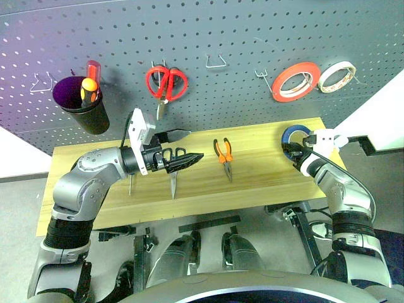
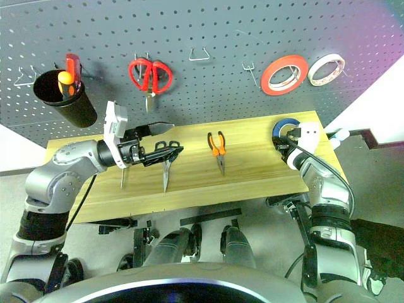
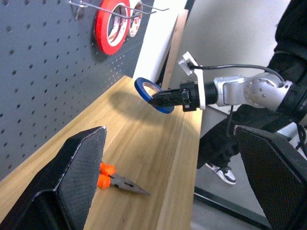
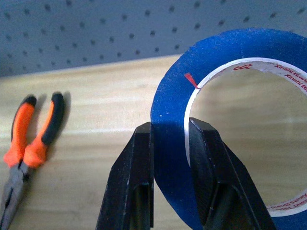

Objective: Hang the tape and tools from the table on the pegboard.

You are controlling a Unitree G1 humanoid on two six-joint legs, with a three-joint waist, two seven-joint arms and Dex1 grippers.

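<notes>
Clamping the rim of the blue tape point(image 4: 230, 120) between its two fingers, the right claw point(image 1: 297, 150) holds the ring upright just above the worktop point(image 1: 252, 183), with the pegboard point(image 1: 240, 38) and its wire hooks up and straight ahead.

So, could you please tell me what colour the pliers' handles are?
Orange and black; the pliers show best in the right wrist view.

My right gripper point(image 1: 295, 150) pinches the blue tape point(image 1: 294, 135) above the tabletop point(image 1: 252, 183); pliers point(image 1: 224, 153) lie mid-board, left gripper point(image 1: 183, 151) gaping.
</notes>
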